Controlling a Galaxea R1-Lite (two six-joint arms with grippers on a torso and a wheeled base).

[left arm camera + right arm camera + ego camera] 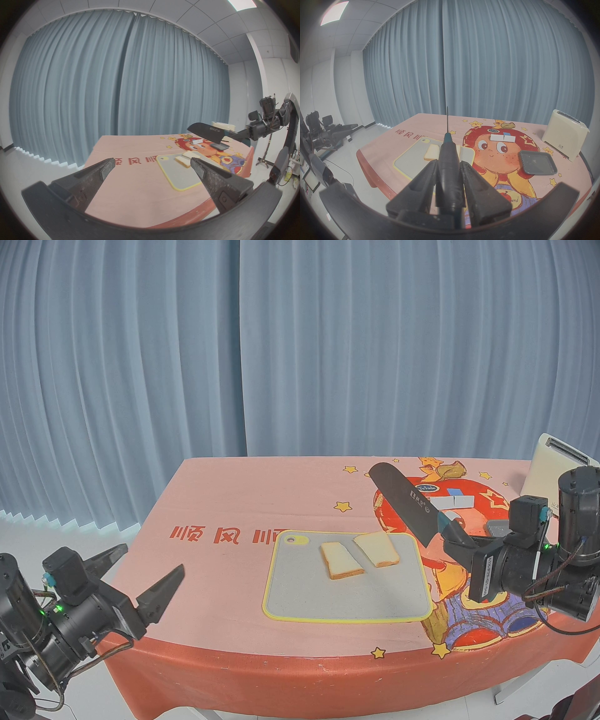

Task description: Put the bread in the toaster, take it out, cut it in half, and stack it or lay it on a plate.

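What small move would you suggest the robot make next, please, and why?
Probably lower the knife onto the table beside the cutting board: the bread already lies in two pieces there, the right gripper holds the blade raised, and both pieces must go to the plate.

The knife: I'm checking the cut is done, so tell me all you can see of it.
The knife has a broad dark blade with small print and a dark handle with a teal collar. The right gripper holds it by the handle, jaws shut. It hangs in the air over the table, right of the bread halves and touching neither.
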